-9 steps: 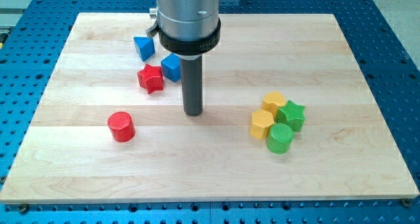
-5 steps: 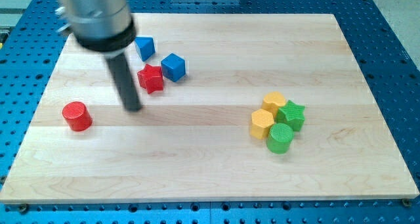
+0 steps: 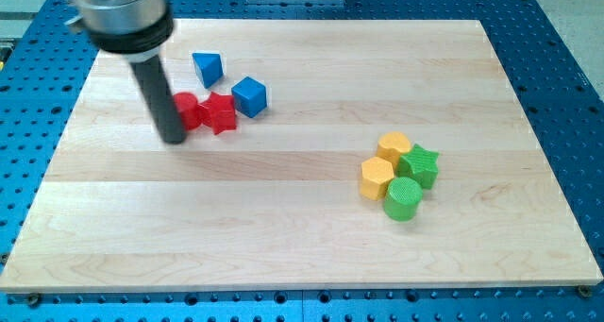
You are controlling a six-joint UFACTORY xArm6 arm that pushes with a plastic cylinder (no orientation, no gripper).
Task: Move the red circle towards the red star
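In the upper left of the frame, my tip [image 3: 173, 138] sits against the left side of the red circle [image 3: 187, 110], partly hiding it. The circle touches the red star [image 3: 220, 112], which sits just left of a blue cube [image 3: 249, 96]. There is no hand or jaw on this rig, only the rod. I judge the push to be at its closing stage; the next move calls for easing off rather than shoving the star into the cube.
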